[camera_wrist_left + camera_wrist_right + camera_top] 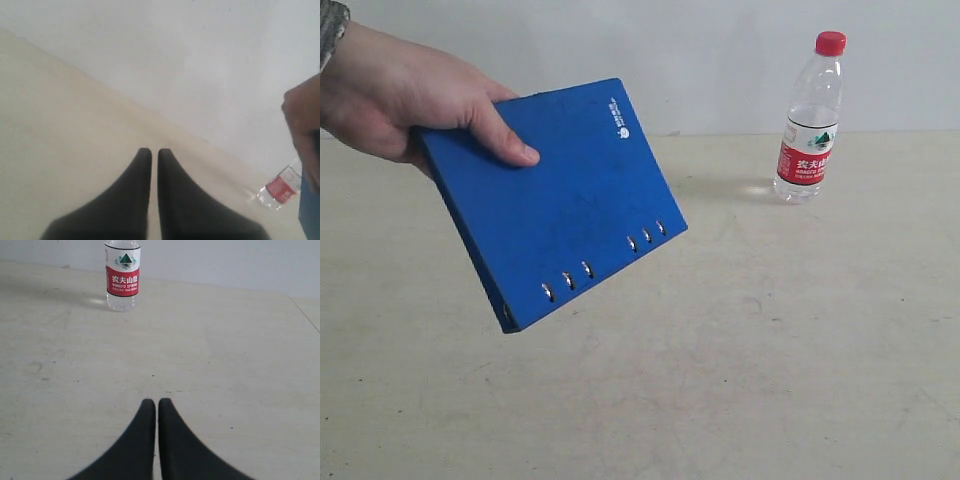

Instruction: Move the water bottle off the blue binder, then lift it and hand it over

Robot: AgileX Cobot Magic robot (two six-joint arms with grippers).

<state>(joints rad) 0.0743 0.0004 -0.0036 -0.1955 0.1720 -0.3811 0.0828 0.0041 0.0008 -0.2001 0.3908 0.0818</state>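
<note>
water bottle [810,118] upright on surface [790,340], well apart from blue binder [560,200], which person's hand [395,100] holds tilted in air. left end effector [154,151], right end effector [157,401] both pressed together, empty. judged next: right stays shut, leaves bottle standing. nothing between it and bottle.

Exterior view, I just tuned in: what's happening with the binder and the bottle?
A person's hand holds the blue binder tilted in the air above the table, thumb on its cover. The water bottle is not on it; it stands upright on the table, to the binder's right in the exterior view. The left end effector and the right end effector are both shut and empty, touching neither thing. The right one points toward the bottle.
</note>
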